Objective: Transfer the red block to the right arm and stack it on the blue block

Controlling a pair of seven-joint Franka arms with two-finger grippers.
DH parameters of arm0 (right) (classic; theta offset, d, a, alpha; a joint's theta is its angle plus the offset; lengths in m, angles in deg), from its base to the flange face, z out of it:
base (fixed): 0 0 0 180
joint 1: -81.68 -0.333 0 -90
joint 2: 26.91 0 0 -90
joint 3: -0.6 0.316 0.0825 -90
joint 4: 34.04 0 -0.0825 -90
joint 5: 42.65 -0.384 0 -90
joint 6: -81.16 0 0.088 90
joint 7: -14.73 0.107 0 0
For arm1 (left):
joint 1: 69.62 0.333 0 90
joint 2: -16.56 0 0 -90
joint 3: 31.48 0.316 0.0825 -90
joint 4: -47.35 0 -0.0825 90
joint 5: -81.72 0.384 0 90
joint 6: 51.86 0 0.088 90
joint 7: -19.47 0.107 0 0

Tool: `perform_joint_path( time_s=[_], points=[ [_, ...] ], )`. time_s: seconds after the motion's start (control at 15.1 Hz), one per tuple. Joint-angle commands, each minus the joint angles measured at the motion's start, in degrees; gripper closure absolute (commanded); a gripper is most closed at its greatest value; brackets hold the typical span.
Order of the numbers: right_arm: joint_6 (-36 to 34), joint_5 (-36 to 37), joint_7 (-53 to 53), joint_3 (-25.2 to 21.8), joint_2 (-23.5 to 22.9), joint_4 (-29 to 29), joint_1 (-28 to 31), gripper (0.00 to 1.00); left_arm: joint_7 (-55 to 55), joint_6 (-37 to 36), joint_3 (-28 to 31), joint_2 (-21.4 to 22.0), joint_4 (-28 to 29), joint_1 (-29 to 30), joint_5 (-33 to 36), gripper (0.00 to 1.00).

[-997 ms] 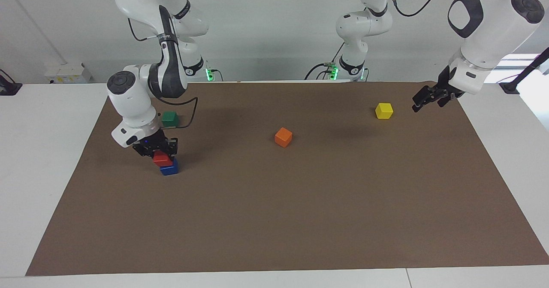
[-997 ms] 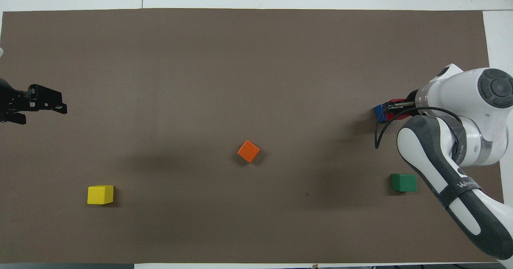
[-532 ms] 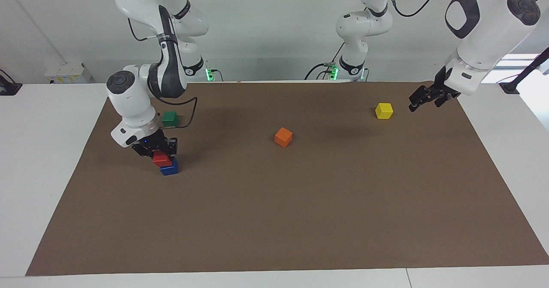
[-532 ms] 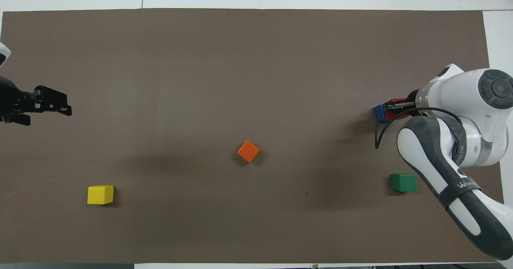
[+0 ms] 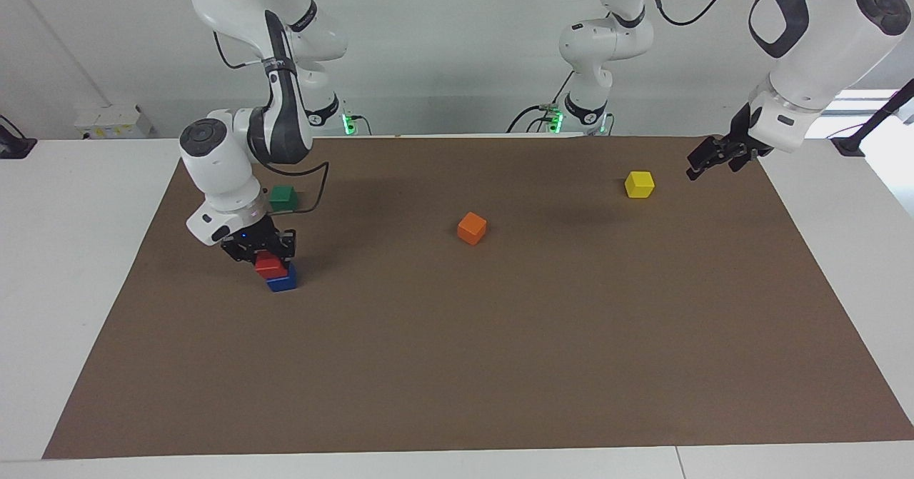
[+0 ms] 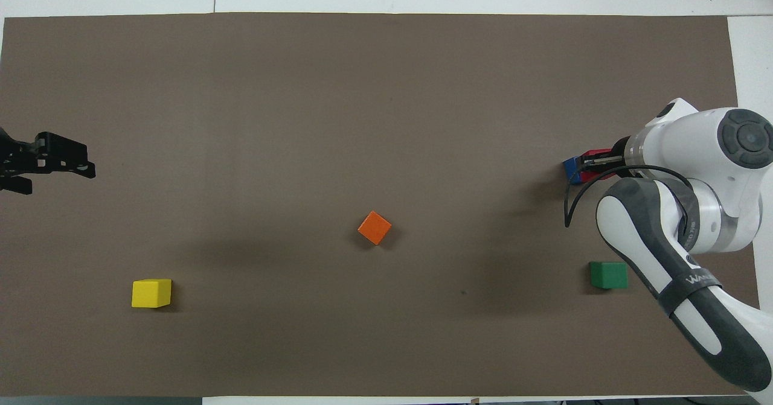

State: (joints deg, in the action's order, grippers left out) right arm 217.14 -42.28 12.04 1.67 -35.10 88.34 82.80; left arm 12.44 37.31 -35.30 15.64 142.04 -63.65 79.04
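Note:
The red block [image 5: 270, 265] sits on the blue block [image 5: 283, 280] on the brown mat, toward the right arm's end of the table, slightly off-centre. My right gripper [image 5: 265, 253] is shut on the red block from above. In the overhead view the right gripper [image 6: 595, 165] and wrist hide most of the red block [image 6: 599, 151] and the blue block [image 6: 570, 169]. My left gripper [image 5: 714, 164] hangs open and empty in the air over the mat's edge at the left arm's end; it also shows in the overhead view [image 6: 54, 172].
A green block [image 5: 283, 196] lies nearer to the robots than the stack. An orange block [image 5: 472, 228] lies mid-mat. A yellow block [image 5: 639, 184] lies beside the left gripper. The brown mat [image 5: 500, 365] covers most of the white table.
The left gripper has barely moved. The right gripper and the red block have barely moved.

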Motion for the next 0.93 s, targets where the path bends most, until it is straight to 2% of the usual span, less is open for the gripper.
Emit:
perform_joint_path(
  time_s=[0.0, 0.2, 0.27, 0.4, 0.53, 0.6, 0.66, 0.86],
  points=[
    [1.57, 1.39, -0.56, 0.6, 0.72, 1.45, 0.73, 1.0, 0.26, -1.27, 0.4, 0.66, -0.38, -0.6, 1.18, 0.0],
    [1.48, 1.39, -0.3, 0.6, 0.72, 1.45, 0.47, 1.0, 0.26, -1.36, 0.4, 0.74, -0.38, -0.69, 1.18, 0.0],
    [1.39, 1.39, -0.3, 0.6, 0.72, 1.45, 0.55, 0.83, 0.26, -1.36, 0.4, 0.74, -0.38, -0.61, 1.18, 0.0],
    [1.39, 1.39, -0.3, 0.6, 0.72, 1.45, 0.55, 0.41, 0.53, -1.54, 0.4, 0.74, -0.47, -0.78, 1.36, 0.0],
    [1.39, 1.39, -0.3, 0.6, 0.72, 1.45, 0.55, 0.18, 0.44, -1.36, 0.05, 0.83, -0.47, -1.13, 3.01, 0.0],
    [1.3, 1.39, -0.3, 0.6, 0.72, 1.45, 0.55, 0.12, 0.53, -1.19, -0.04, 0.83, -0.38, -1.13, 3.46, 0.0],
    [1.3, 1.39, -0.3, 0.6, 0.72, 1.45, 0.55, 0.1, 0.53, -1.19, -0.04, 0.83, -0.38, -1.13, 3.38, 0.0],
    [1.21, 1.39, -0.21, 0.6, 0.72, 1.37, 0.55, 0.09, 0.18, -1.27, -0.13, 1.01, -0.3, -0.52, 3.29, 0.0]
  ],
)
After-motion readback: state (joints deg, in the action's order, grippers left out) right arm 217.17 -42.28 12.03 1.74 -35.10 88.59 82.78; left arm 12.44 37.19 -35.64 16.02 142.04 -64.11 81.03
